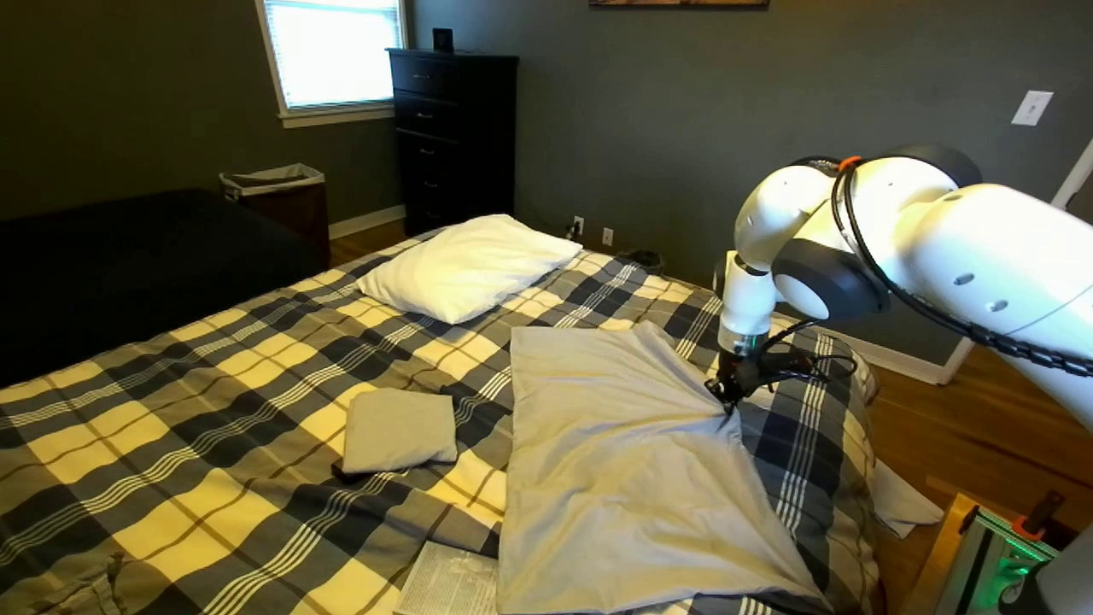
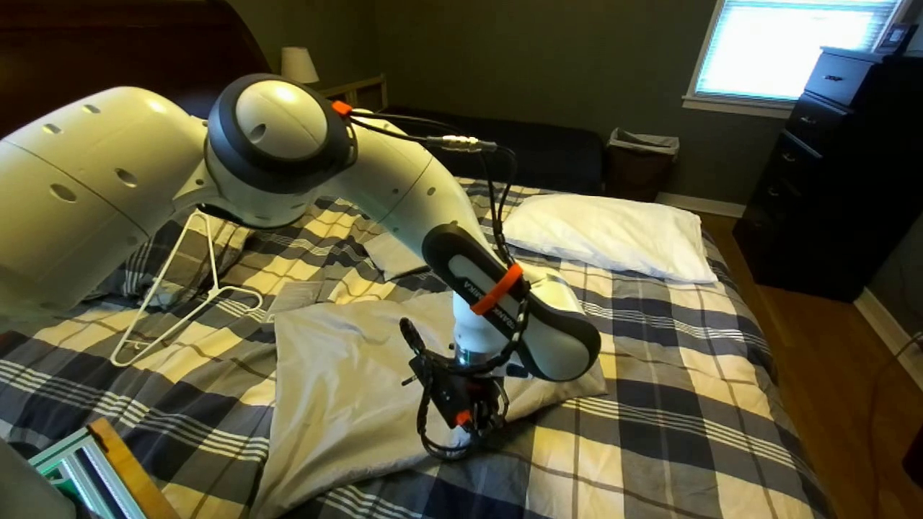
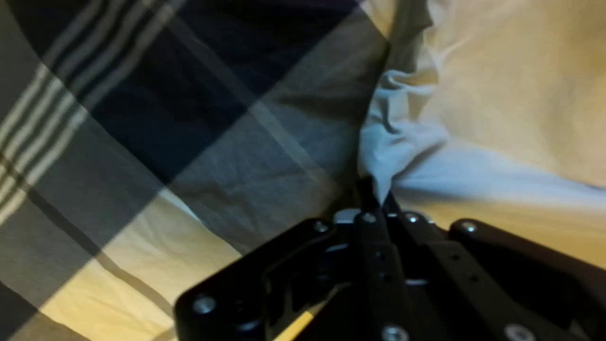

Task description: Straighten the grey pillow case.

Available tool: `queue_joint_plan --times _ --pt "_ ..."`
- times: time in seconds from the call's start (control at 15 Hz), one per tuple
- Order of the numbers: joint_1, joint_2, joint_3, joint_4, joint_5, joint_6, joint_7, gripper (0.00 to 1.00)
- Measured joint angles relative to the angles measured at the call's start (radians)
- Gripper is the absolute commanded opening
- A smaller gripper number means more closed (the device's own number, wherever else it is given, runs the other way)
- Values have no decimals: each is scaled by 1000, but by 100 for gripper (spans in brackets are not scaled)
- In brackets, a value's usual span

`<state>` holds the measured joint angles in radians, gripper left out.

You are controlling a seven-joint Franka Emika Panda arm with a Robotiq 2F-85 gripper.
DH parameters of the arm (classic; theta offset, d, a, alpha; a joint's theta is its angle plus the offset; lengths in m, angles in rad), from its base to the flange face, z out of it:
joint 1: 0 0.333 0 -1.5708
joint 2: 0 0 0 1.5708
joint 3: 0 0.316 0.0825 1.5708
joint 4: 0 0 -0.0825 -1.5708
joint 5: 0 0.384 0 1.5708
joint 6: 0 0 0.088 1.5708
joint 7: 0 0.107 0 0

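two fingers (image 3: pixel 381 258) are closed firmly on a bunched bit of the grey pillow case (image 1: pixel 619 478), at one long edge of it; the case lies spread but wrinkled on the plaid bedspread (image 1: pixel 213 512); creases run inward from the gripped place; a small folded grey cloth (image 1: pixel 400 431) is beside it, and a white pillow (image 1: pixel 470 266) lies near but apart
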<state>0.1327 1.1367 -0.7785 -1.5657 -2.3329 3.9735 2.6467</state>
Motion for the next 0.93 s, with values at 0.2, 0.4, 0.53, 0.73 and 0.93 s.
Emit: queue_joint_plan --times 0.2,0.4,0.53,0.73,0.93 --pt "-29 25 -41 -14 -16 32 59 43" --pt "-63 36 -56 -19 -12 34 65 65" --pt "-76 31 -59 -19 2 26 65 79" --pt "-76 -15 -54 -39 41 -52 39 100" --pt "-64 -125 -51 -80 53 -171 -39 100"
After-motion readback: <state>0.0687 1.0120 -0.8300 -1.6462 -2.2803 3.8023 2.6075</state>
